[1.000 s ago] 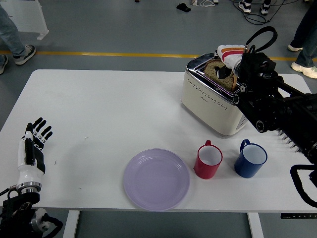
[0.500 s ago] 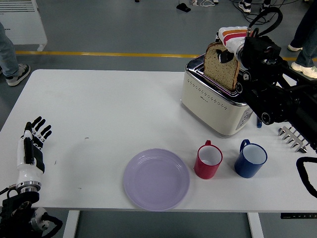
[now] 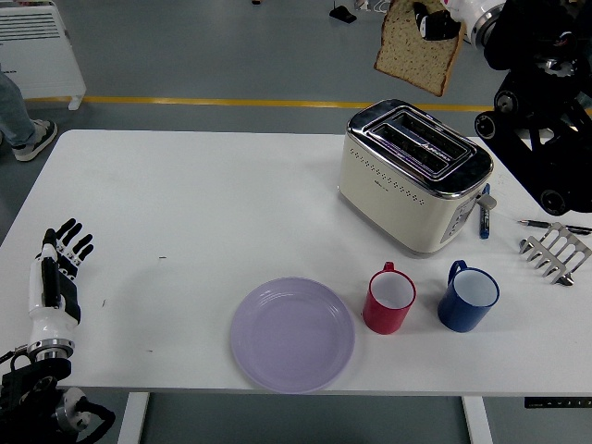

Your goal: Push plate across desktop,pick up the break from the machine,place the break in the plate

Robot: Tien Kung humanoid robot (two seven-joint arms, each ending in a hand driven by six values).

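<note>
I am holding the bread slice (image 3: 413,51) pinched in my right hand (image 3: 444,17), high above the toaster (image 3: 413,176). With only its top corner held, it may tear or slip before reaching the plate (image 3: 292,334) on the counter (image 3: 185,213).

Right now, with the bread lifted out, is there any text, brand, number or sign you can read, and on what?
Toaster: a small mark on the chrome top between the slots, too blurred to read.
Toaster's right end: small control markings, too small to read.
Purple plate, red mug, blue mug, bread: no text visible.
</note>
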